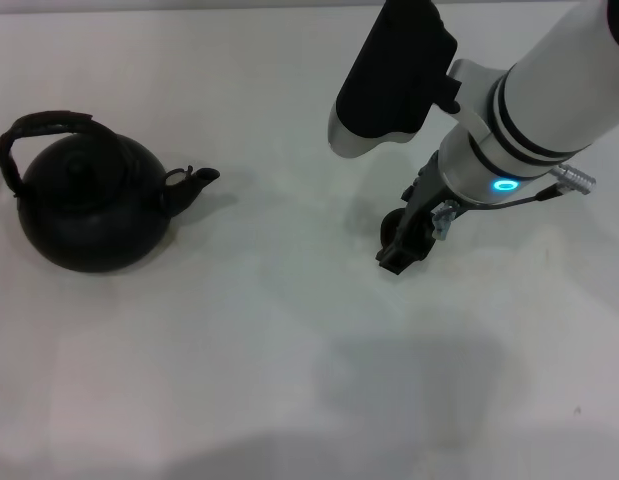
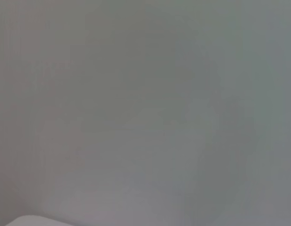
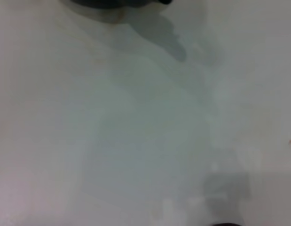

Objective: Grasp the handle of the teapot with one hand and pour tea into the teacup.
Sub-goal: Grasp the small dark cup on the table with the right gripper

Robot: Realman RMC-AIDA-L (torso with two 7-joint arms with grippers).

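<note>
the teapot [image 1: 89,205] is round and matte black, its arched handle [image 1: 39,135] over the lid, stubby spout pointing right, standing far left on the pale white table [image 1: 289,350]. the right gripper [image 1: 401,250] hangs well apart at right; whether it is open i cannot tell.

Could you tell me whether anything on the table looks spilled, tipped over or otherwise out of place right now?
Nothing stands out. The teapot sits upright on the table, lid on, its handle arched over it. No spill shows. The right gripper is low over the teacup, mostly hiding it.
</note>
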